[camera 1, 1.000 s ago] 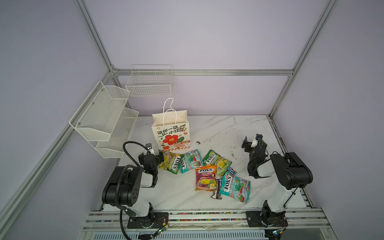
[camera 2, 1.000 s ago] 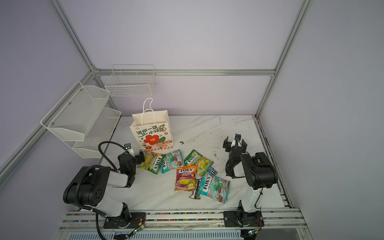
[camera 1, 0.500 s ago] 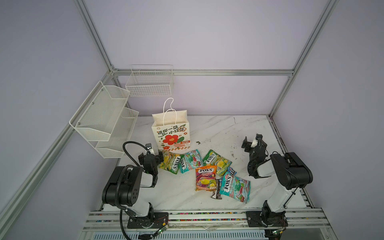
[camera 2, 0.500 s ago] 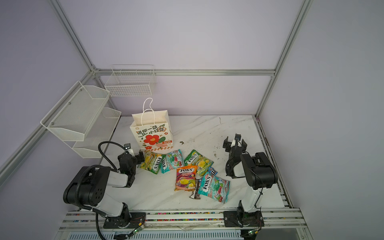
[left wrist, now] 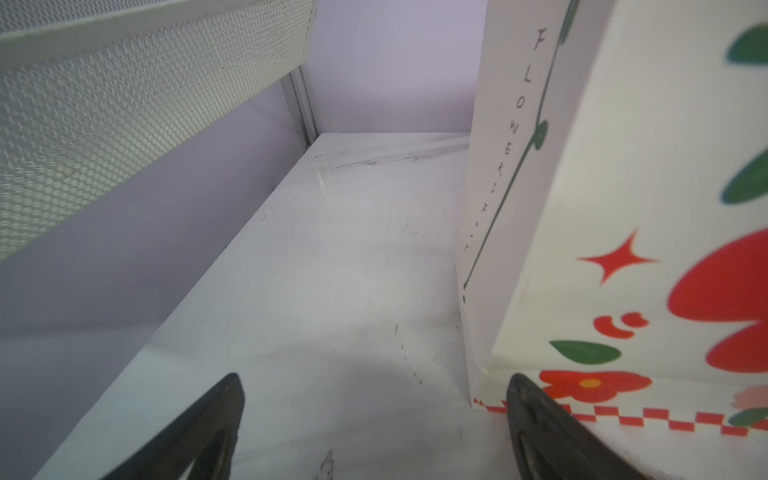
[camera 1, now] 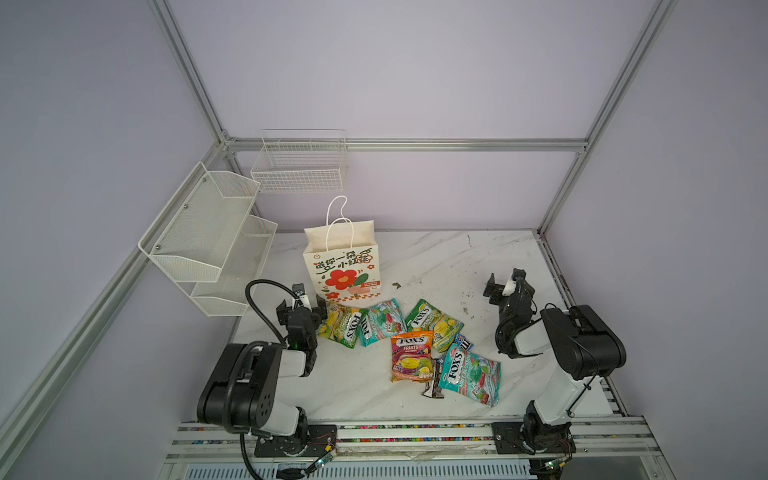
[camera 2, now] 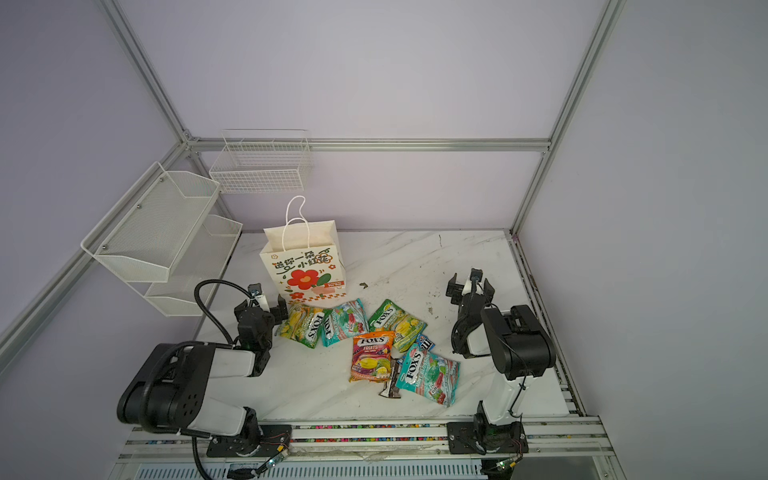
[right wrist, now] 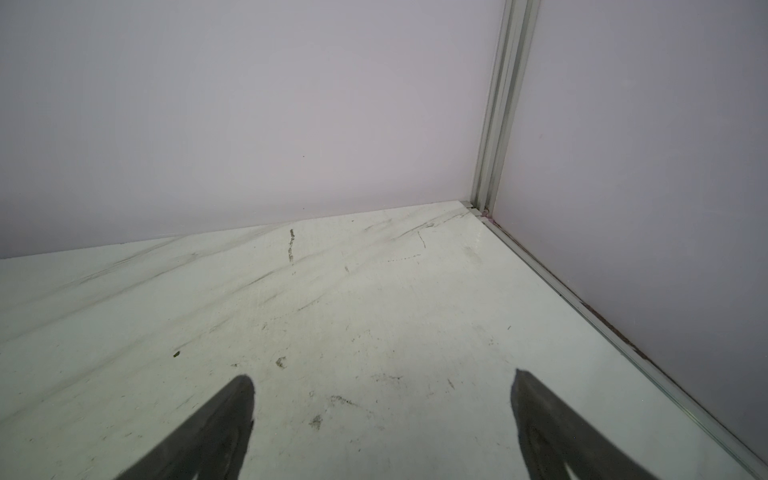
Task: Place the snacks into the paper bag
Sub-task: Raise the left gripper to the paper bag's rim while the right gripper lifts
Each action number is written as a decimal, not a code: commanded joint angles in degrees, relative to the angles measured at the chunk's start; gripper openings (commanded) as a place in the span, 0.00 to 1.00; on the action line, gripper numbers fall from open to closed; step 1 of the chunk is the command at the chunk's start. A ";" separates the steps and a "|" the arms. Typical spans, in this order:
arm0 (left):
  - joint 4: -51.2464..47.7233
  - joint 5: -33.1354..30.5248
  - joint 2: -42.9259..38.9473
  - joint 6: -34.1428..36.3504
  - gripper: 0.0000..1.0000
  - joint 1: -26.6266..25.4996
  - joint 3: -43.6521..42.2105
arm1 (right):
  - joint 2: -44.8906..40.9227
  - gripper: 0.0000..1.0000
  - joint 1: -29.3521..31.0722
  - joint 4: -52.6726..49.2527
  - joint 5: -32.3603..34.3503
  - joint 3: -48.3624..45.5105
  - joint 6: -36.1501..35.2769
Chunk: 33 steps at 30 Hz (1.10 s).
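The white paper bag with a red flower stands upright at the back left of the table, its mouth facing up. In front of it the snacks lie flat: a green-yellow FOX'S packet, a teal-red one, another green-yellow one, an orange-pink one, a larger teal one, a blue m&m's packet and a dark-brown wrapper. My left gripper is open and empty, low by the bag's near left corner. Off to the right, my right gripper is open over bare table.
Two white mesh shelves hang on the left wall, over the table's left edge. A wire basket hangs on the back wall above the bag. A metal rail runs along the table's right edge.
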 commanded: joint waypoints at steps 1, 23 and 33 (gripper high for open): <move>-13.98 -2.48 -7.17 -1.08 0.97 -0.87 9.17 | -2.43 0.97 0.16 3.22 1.11 -1.05 0.41; -80.17 -0.09 -22.55 -17.35 1.00 -16.12 57.51 | -27.03 0.97 2.49 -22.32 1.74 0.33 19.19; -98.13 13.43 -2.71 -17.03 1.00 -7.09 86.08 | -38.34 0.97 2.33 -52.01 -16.88 14.21 28.67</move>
